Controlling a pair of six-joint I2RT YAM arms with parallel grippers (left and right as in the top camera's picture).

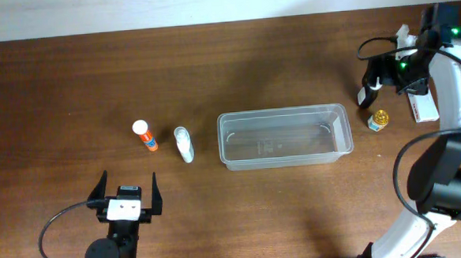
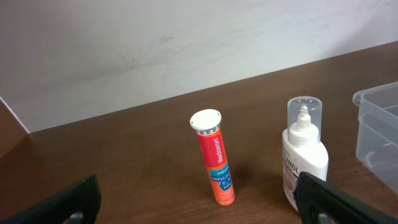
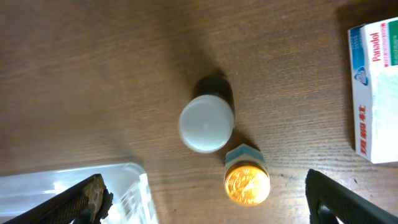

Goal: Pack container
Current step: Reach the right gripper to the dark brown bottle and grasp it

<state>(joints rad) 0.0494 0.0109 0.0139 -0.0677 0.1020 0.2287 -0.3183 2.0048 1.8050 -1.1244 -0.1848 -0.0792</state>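
Observation:
The clear plastic container (image 1: 285, 136) lies empty at mid-table; its corner shows in the right wrist view (image 3: 127, 186) and its edge in the left wrist view (image 2: 378, 121). An orange tube (image 1: 145, 136) (image 2: 213, 158) and a white dropper bottle (image 1: 184, 144) (image 2: 305, 155) stand left of it. My left gripper (image 1: 128, 196) (image 2: 196, 208) is open and empty, short of them. My right gripper (image 1: 387, 73) (image 3: 211, 205) is open and empty above a white-capped dark bottle (image 3: 207, 122) (image 1: 364, 96) and a gold-capped bottle (image 3: 247, 180) (image 1: 379, 120).
A white Panadol box (image 1: 421, 105) (image 3: 375, 87) lies right of the two small bottles, near the table's right edge. The right arm's base and cables stand at the front right. A pale wall runs behind the table's far edge.

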